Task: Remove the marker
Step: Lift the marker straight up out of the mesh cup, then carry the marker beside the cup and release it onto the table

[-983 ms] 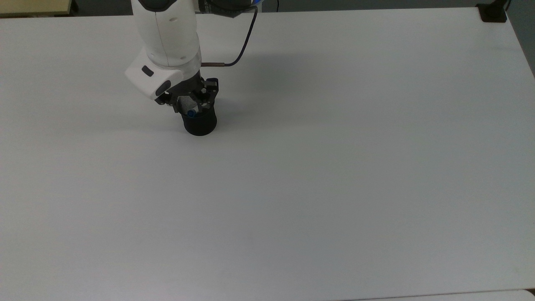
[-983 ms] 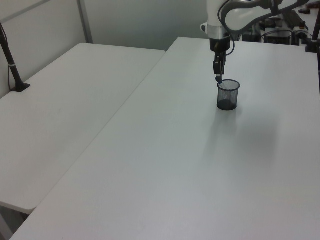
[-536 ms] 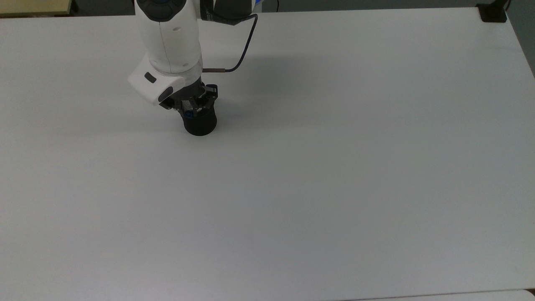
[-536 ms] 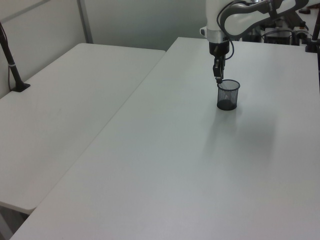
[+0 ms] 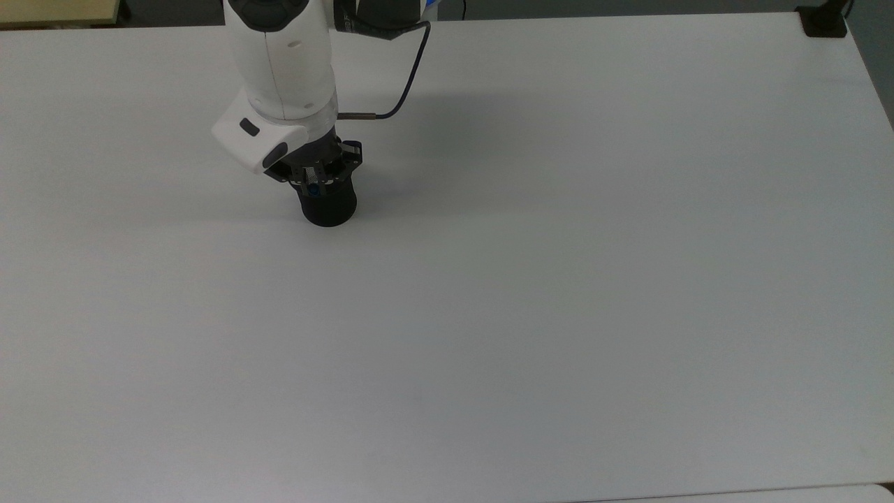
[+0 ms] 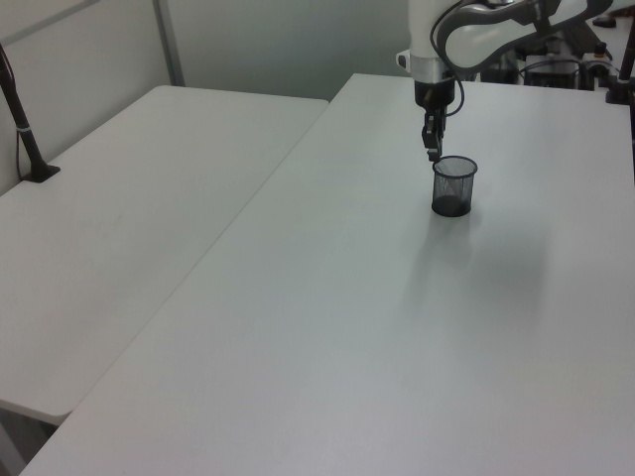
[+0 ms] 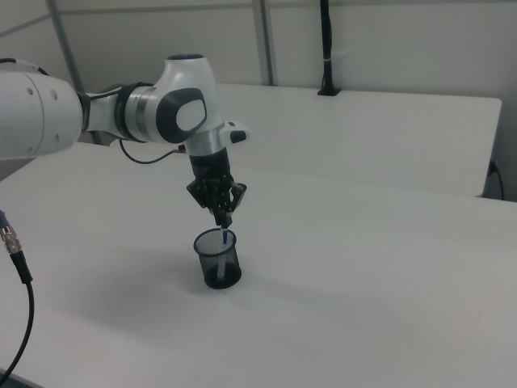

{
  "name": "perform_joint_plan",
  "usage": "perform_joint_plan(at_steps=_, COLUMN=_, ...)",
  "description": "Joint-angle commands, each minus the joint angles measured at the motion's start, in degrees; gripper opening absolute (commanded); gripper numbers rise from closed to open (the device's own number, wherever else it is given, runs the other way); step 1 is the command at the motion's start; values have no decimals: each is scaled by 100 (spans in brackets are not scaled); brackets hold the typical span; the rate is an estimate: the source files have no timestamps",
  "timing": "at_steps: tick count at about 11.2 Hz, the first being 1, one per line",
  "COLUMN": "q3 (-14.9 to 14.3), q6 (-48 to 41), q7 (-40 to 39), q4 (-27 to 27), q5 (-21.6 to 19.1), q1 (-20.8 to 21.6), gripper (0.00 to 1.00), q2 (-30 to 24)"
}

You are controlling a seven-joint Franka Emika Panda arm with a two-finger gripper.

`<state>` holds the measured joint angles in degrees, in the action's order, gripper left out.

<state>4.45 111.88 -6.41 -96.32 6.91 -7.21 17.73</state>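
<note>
One marker [image 7: 224, 236] is seen upright in the mesh cup [image 7: 217, 259], its blue top end pinched between the jaws, which are pressed together on it just above the cup rim. The gripper [image 7: 224, 218] is pointed straight down over the cup [image 5: 327, 207]. One marker, one black cup and one arm are counted. The cup [image 6: 453, 186] is placed on the white desk [image 5: 559, 279], toward 10 o'clock in the top view.

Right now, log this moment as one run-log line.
phase: extracting | gripper: shut on marker | marker: lower end inside mesh cup | cup: upright on table
</note>
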Motion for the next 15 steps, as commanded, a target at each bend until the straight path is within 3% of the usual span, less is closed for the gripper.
perform_joint_plan(at_steps=1, q3=-14, q6=-8, q7=140, q4=-72, q5=21, q1=0, gripper=16, q2=-427)
perform_joint_plan(at_steps=5, q3=29, q6=-1130, q7=149, q4=762, q5=-67, q1=18, gripper=16, q2=-718)
perform_joint_plan(at_steps=7, q3=82, q6=-1448, q7=149, q4=842, q5=-276, q1=105, gripper=16, q2=-841)
perform_joint_plan(at_steps=10, q3=153, q6=-1572, q7=254, q4=694, q5=-410, q1=798, gripper=16, q2=-728)
perform_joint_plan(at_steps=12, q3=153, q6=-1520, q7=736, q4=675, q5=-419, q1=1194, gripper=16, q2=-421)
perform_joint_plan(at_steps=15, q3=153, q6=-1493, q7=826, q4=719, q5=-480, q1=1573, gripper=18, q2=229)
